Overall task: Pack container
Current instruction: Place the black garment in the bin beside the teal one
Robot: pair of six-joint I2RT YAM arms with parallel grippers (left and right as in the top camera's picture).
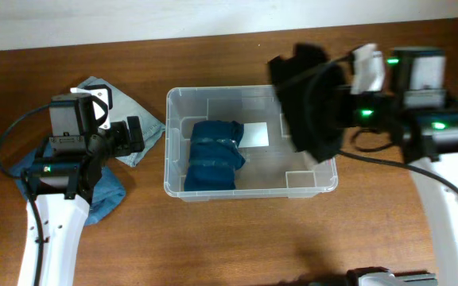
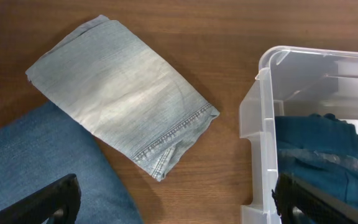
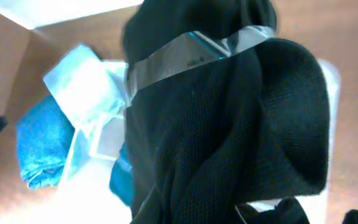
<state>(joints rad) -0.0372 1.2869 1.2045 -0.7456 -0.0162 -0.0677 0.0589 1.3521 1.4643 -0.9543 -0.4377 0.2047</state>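
Note:
The clear container point(image 1: 175, 181) stands mid-table with a folded dark teal garment point(image 1: 213, 155) in its left half and a white label point(image 1: 257, 135) on its base. My right gripper point(image 1: 342, 103) is shut on a black knitted garment point(image 1: 312, 99) held above the container's right end; it fills the right wrist view point(image 3: 229, 137) and hides the fingers. My left gripper point(image 1: 137, 133) is open and empty, left of the container. In the left wrist view one finger is over the darker blue denim and the other over the container.
A folded light grey-blue denim piece point(image 2: 120, 93) lies left of the container, also in the overhead view point(image 1: 130, 107). A darker blue denim piece point(image 1: 106, 195) lies under the left arm. Cables trail from both arms.

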